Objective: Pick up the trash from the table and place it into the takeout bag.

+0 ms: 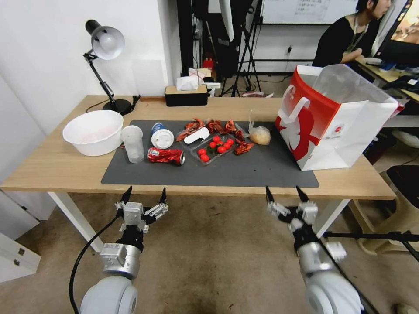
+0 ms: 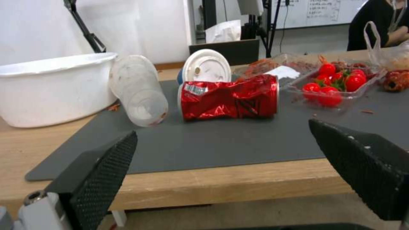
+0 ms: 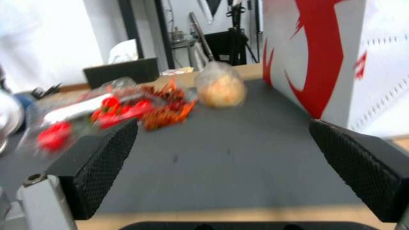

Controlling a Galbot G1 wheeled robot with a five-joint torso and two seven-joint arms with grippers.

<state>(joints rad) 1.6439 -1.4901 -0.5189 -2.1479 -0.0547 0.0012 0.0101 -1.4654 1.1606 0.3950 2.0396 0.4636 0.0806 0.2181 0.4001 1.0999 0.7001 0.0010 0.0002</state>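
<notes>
One bowl [image 1: 93, 131], two cups [image 1: 132, 143], one crushed can [image 1: 166, 155], one knotted bag [image 1: 259, 134], one takeout bag [image 1: 336, 117]

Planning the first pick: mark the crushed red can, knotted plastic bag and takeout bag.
crushed red can [image 1: 165, 155], head view, dented middle.
knotted plastic bag [image 1: 260, 135], head view, bulging body.
takeout bag [image 1: 349, 135], head view, white side panel.

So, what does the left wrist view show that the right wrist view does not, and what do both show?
Left wrist view alone: the white bowl, the clear plastic cup lying on its side, the crushed red can and the white-lidded cup behind it, with the open left tool before the table edge.

Right wrist view alone: the red-and-white takeout bag standing on the mat, beside the open right tool.

Both: the grey mat, the tray of small tomatoes, the knotted plastic bag and the black tissue box.
</notes>
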